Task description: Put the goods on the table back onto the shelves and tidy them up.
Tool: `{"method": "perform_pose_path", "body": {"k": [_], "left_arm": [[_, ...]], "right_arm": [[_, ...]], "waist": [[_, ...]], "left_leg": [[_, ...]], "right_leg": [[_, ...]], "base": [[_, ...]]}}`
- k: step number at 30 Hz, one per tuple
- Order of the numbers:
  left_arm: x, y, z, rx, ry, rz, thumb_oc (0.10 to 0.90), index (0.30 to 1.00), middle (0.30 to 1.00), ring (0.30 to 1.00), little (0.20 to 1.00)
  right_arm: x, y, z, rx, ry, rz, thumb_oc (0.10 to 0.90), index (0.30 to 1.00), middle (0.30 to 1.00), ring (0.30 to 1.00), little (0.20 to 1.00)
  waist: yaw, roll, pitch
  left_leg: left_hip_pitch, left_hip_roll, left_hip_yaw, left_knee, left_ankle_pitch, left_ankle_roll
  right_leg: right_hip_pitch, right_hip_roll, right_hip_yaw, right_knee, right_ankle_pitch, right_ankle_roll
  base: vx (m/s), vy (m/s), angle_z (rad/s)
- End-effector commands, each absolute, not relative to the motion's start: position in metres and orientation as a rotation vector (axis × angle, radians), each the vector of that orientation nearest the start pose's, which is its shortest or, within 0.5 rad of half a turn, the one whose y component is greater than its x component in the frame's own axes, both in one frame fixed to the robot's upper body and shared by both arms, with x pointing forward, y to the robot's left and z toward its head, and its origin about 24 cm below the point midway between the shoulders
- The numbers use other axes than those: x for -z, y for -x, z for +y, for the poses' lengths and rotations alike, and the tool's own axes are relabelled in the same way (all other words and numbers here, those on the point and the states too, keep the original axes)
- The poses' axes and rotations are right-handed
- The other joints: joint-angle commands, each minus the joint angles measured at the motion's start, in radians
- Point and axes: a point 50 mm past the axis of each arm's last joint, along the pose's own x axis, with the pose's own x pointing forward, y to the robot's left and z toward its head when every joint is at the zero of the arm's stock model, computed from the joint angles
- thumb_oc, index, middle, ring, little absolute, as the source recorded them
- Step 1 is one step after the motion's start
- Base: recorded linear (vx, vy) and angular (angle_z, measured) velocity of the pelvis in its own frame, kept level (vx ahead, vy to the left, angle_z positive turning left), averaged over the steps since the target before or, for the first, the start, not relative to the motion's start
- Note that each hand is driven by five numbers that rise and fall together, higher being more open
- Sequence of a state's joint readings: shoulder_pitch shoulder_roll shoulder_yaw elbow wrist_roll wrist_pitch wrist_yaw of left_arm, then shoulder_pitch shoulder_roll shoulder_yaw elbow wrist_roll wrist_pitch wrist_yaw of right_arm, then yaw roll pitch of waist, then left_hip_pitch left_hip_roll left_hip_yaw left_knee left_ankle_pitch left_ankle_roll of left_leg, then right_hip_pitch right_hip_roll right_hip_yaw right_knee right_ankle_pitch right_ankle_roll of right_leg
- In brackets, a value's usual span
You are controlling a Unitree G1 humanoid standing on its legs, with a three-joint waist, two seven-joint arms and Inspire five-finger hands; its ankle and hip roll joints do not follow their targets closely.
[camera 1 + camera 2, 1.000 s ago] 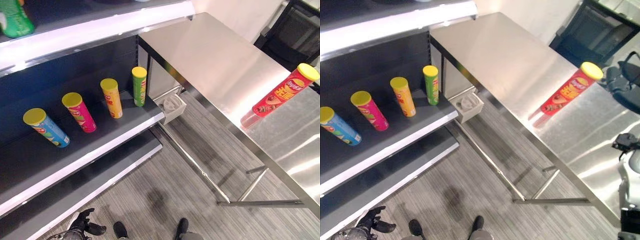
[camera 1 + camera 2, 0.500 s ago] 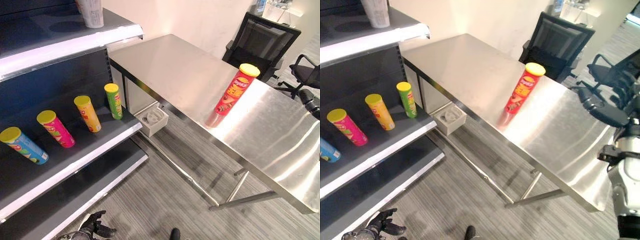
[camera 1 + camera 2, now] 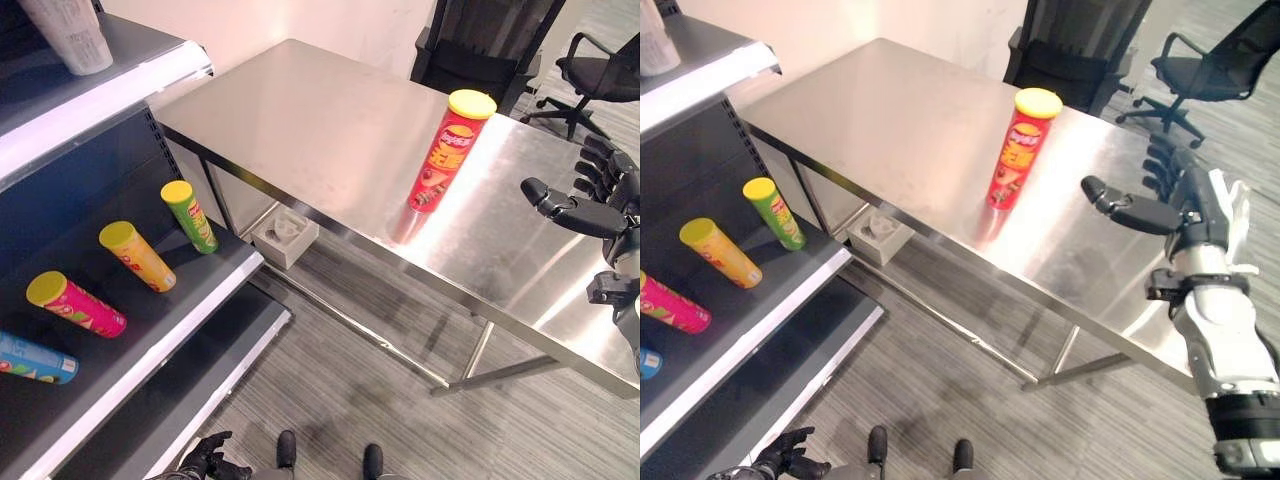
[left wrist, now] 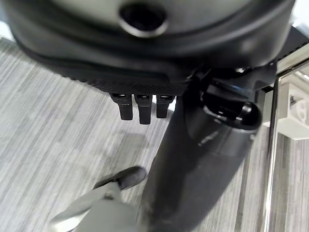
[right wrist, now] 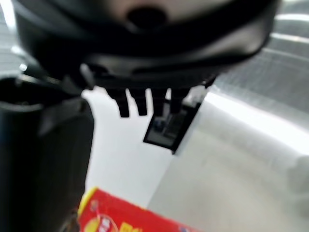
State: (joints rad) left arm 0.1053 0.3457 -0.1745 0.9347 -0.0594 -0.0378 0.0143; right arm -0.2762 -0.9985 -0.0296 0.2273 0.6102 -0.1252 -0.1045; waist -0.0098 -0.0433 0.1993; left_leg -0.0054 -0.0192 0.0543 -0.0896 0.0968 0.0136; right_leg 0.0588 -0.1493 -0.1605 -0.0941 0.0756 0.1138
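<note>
A red can (image 3: 446, 150) with a yellow lid stands upright on the steel table (image 3: 330, 120), right of centre in the frame and close to the table's front edge, with bare metal all round it. The right robot hand (image 3: 1170, 205) hovers over the table at the right of the frame, well apart from the can, its thumb stretched toward the can and its fingers straight, holding nothing. In the right wrist view the can's red side (image 5: 130, 217) shows past the fingertips.

At the left of the frame, the dark shelf (image 3: 150, 330) carries a green can (image 3: 190, 215), an orange can (image 3: 137, 256), a pink can (image 3: 76, 304) and a blue can (image 3: 35, 358), the last cut off by the frame's edge. Open shelf lies in front of the row. A pale cup-like thing (image 3: 68, 35) on the shelf above is also cut off.

A small white box (image 3: 285, 235) stands on the floor under the table's edge beside the shelf. Black chairs (image 3: 595, 75) stand behind the table.

The left robot hand (image 3: 205, 462) hangs low at the bottom edge, over the striped floor (image 3: 350, 380), fingers relaxed and empty.
</note>
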Motion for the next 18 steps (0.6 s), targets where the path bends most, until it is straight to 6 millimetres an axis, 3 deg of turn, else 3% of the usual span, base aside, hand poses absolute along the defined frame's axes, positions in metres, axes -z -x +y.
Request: {"method": "perform_pose_path", "body": {"k": [1,13,18], "left_arm": [[0.131,-0.115,0.271,-0.074,-0.395,0.987,0.8,0.9,0.9,0.9,0.9],[0.132,-0.109,0.273,-0.086,-0.401,1.005,0.8,0.9,0.9,0.9,0.9],[0.132,-0.107,0.273,-0.091,-0.398,1.006,0.8,0.9,0.9,0.9,0.9]], "right_arm": [[-0.265,-0.286,-0.331,0.261,0.427,-0.546,0.8,0.9,0.9,0.9,0.9],[-0.265,-0.301,-0.327,0.264,0.423,-0.515,0.8,0.9,0.9,0.9,0.9],[-0.273,-0.309,-0.324,0.271,0.448,-0.517,0.8,0.9,0.9,0.9,0.9]], "waist": [[0.06,-0.046,-0.059],[0.078,-0.059,-0.053],[0.092,-0.067,-0.049]], "left_leg": [[0.006,0.071,0.02,0.002,-0.068,-0.09],[-0.001,0.057,0.014,0.002,-0.08,-0.074],[-0.005,0.056,0.002,0.002,-0.079,-0.076]], "right_leg": [[0.042,0.015,-0.026,0.008,-0.061,0.046],[0.028,-0.005,-0.037,0.012,-0.049,0.062],[0.031,-0.005,-0.052,0.008,-0.049,0.062]], "base": [[0.06,0.094,-0.01],[0.02,0.035,-0.02],[0.01,-0.007,0.04]]}}
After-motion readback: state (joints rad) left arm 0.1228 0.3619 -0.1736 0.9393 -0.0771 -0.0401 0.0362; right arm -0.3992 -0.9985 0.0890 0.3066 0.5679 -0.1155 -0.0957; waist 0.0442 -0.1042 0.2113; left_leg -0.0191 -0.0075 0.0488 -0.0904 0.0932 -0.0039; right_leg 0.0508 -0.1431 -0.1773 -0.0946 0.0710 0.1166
